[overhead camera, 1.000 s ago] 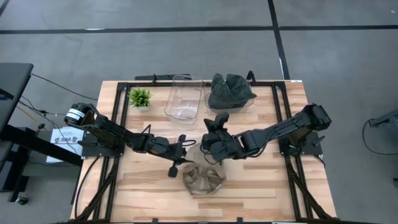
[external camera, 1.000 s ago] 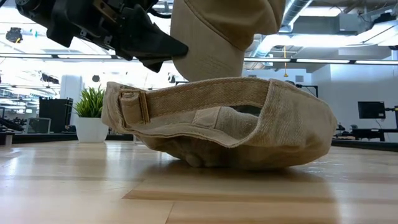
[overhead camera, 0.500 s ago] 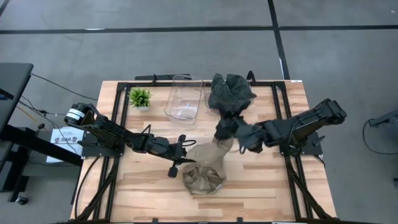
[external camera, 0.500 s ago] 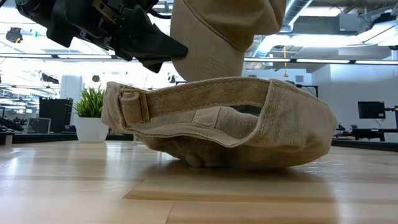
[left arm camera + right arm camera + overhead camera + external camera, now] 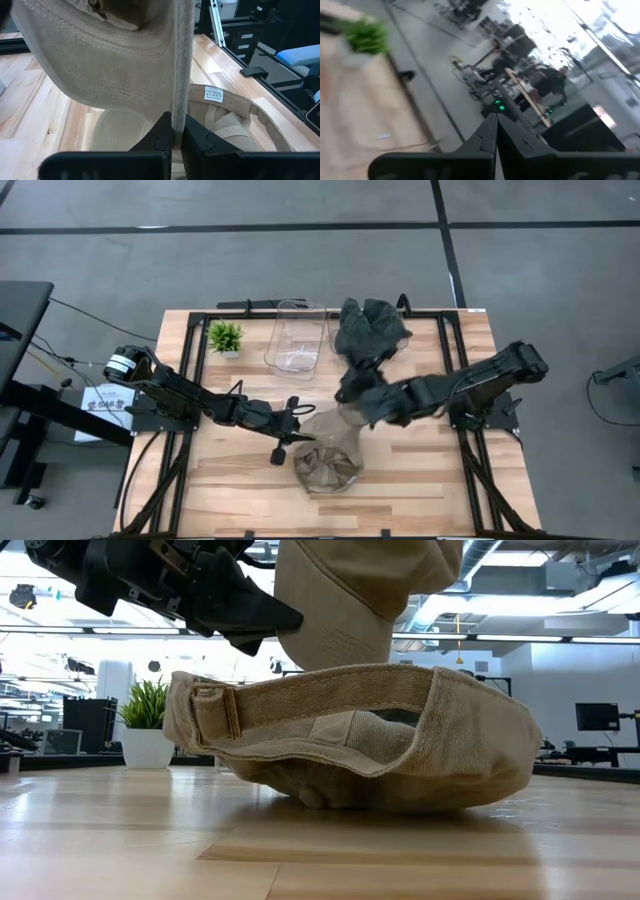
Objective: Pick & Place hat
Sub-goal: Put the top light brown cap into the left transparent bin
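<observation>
I am swinging the right gripper, jaws clenched empty, back toward centre frame while the left gripper keeps gripping the hat, so placing is still pending.

Right gripper's fingers pressed together, nothing between them. A blurred plant sits on the counter. Beyond, a grey floor and desks.

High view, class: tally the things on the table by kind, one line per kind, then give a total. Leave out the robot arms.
Tan hats: 2
Dark hats, heaped in a bin: number unclear, counted as 1 pile
Clear bins: 2
Potted plant: 1
Total: 6
</observation>
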